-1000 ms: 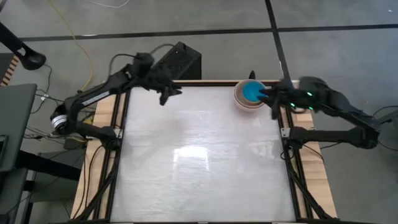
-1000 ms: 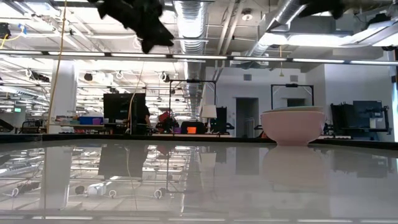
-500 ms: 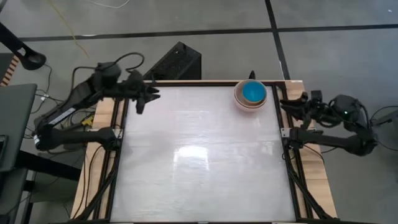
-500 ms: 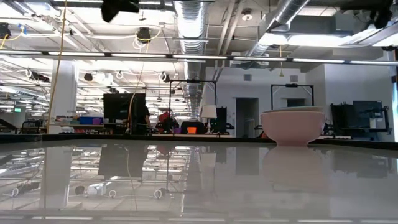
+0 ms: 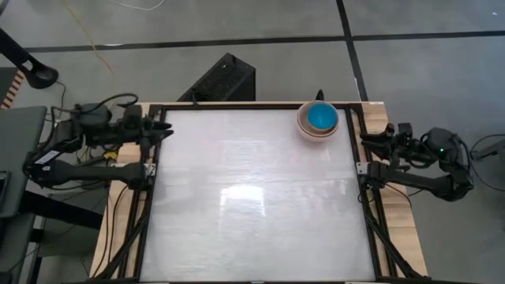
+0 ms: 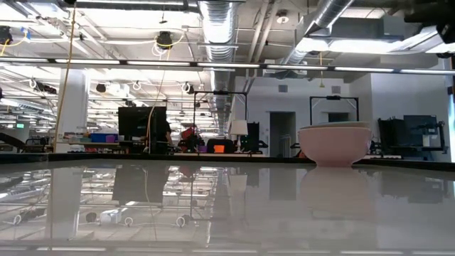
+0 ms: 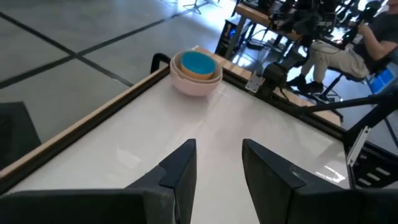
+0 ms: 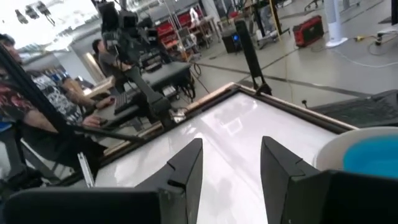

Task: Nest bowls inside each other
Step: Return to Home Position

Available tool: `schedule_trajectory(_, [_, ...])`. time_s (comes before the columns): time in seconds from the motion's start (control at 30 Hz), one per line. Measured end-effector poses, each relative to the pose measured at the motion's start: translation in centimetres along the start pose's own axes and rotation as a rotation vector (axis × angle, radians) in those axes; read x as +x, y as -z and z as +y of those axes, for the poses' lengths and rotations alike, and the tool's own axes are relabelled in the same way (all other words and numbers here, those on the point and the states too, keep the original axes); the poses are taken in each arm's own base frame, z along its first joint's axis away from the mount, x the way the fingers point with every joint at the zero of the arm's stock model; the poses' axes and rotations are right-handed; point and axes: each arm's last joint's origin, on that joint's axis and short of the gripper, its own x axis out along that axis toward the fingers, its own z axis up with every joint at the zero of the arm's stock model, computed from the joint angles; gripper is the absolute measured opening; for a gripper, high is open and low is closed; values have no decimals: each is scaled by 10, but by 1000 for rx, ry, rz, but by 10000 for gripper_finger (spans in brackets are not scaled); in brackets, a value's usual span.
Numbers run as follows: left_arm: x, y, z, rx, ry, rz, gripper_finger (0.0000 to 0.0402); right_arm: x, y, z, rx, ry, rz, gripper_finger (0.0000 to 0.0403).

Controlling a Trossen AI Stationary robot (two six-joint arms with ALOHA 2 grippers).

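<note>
The bowls [image 5: 318, 121] stand nested in one stack on the white table, near its far right corner. A bright teal bowl [image 7: 198, 62] sits innermost and the outer wall is pink [image 6: 334, 149]. The stack rests on its base. My left gripper [image 5: 163, 131] hovers open over the table's left edge, pointing across the table with nothing between its fingers [image 7: 219, 155]. My right gripper [image 5: 368, 139] hovers open by the right edge, a little nearer than the bowls. Its wrist view shows the stack [image 8: 364, 152] just off to one side.
The white tabletop [image 5: 252, 197] spreads between dark side rails with wooden edging [image 5: 130, 181]. A black box [image 5: 225, 77] lies beyond the far edge. People sit at workstations [image 7: 348, 53] [image 8: 109, 59] in the room beyond the table.
My left gripper has drawn back from the far edge to the left edge, leaving the low view. My right gripper has moved away from the bowls toward the right edge and down. The bowls have kept still.
</note>
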Motion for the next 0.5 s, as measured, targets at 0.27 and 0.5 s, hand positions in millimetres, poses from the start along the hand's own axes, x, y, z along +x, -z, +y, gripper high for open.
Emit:
schedule_trajectory(0.27, [-30,15,9,-17,-49,24,116,-2,5,-2,-41,20,56,127])
schedule_trajectory(0.5, [-50,31,18,-50,-47,-49,116,0,6,-2,-29,4,70,127])
